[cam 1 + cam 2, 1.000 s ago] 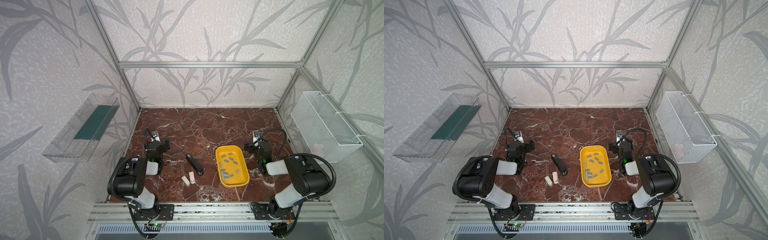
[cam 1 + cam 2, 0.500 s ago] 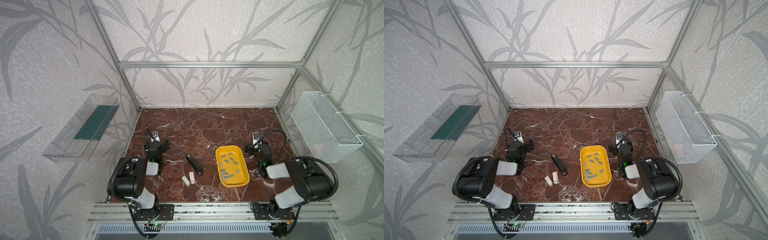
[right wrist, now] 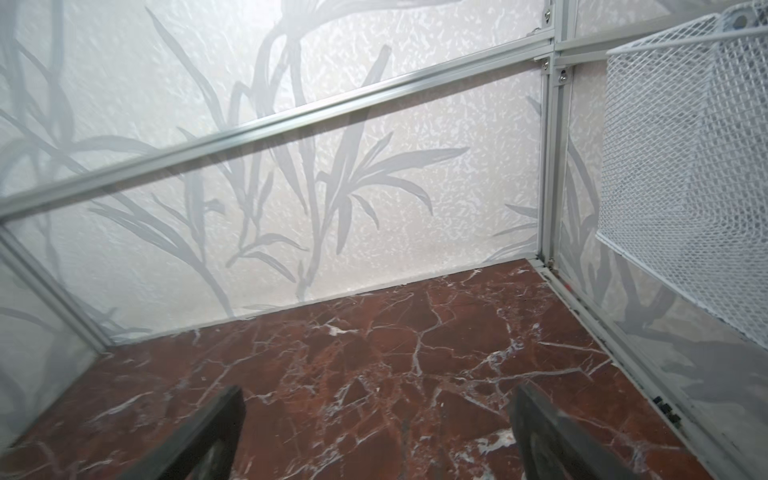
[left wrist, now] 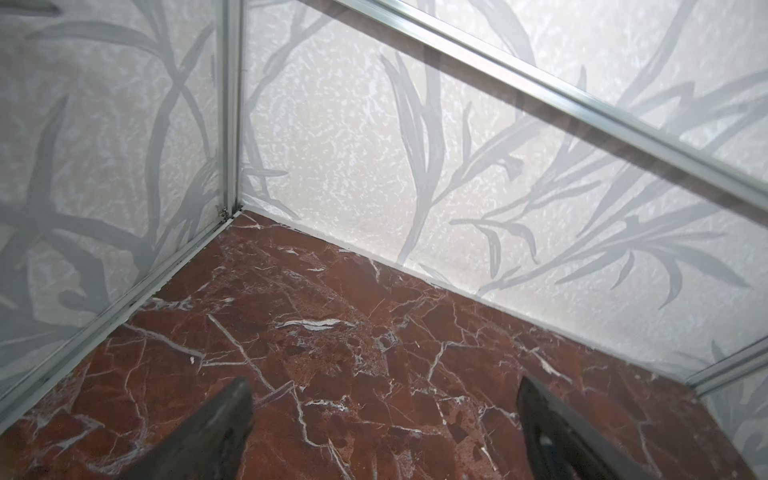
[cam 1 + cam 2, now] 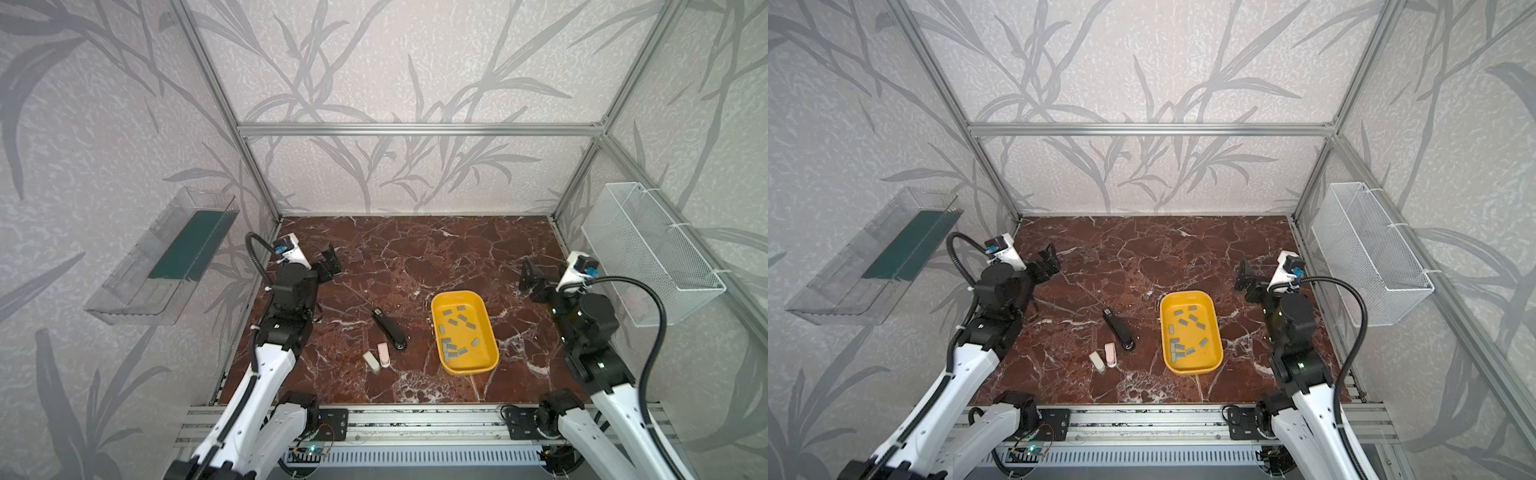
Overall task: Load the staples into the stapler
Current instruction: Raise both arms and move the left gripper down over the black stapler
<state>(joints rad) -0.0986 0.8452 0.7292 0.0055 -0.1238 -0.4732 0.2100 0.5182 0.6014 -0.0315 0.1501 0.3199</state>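
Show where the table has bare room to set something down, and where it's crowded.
Bare: the back stretch between the back wall, left gripper and right gripper; also a strip between black stapler and yellow tray. Crowded: front middle, two small staplers beside the black one.

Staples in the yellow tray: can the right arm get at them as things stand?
Probably yes: the right end effector is open and empty near the yellow tray, the staples lie uncovered, nothing between.

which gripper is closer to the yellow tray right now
Right. The right gripper hangs just off the far right corner of the yellow tray; the left gripper is well off to the tray's left, beyond the black stapler, clearly farther.
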